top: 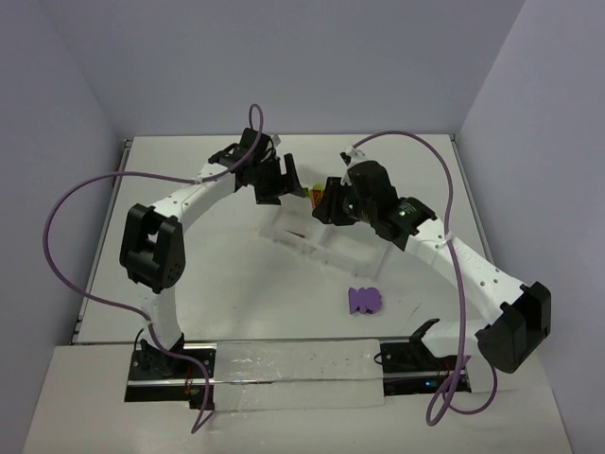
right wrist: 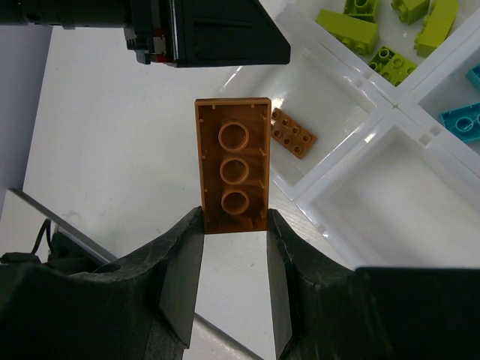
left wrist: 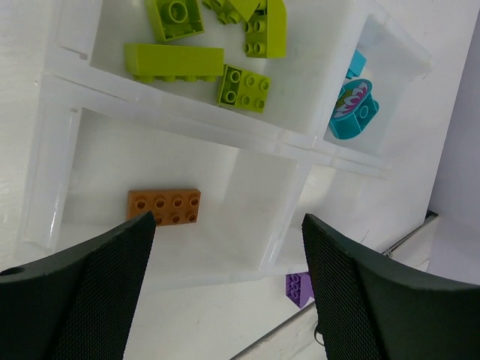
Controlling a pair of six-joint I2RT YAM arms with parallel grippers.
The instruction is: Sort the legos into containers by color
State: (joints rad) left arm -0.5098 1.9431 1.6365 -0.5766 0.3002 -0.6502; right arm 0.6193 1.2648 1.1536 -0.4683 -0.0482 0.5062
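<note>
An orange-brown brick [right wrist: 232, 161] is gripped by the right tool [right wrist: 234, 225], whose two dark fingers are closed on its lower end. The brick is held upright, with its hollow underside and three round tubes turned to the wrist camera. Most of its length is left projecting beyond the fingers.

Below and to the right, the white divided tray [right wrist: 341, 161] is seen on the bench. A flat orange plate [right wrist: 293, 133] is lying in the nearest compartment. Lime green bricks [right wrist: 349, 26] are gathered in the compartment beyond it, a teal brick [right wrist: 465, 124] is in a third, and nothing is seen in the visible part of the fourth. The held brick appears to be placed over the bench just beside the orange compartment's outer wall, not squarely over it, though its height makes this hard to judge.

The left tool [left wrist: 229, 225] is held wide open and empty, directly above the orange compartment. A purple brick [top: 364, 300] is left on the bench, apart from the tray.

The likeliest trouble is judged to be a release made too early, by which the brick would be dropped outside the wall or bounced off the rim. With so little of it gripped, it could also be twisted loose. A collision is possible too, since both tools are crowded over the same corner.
</note>
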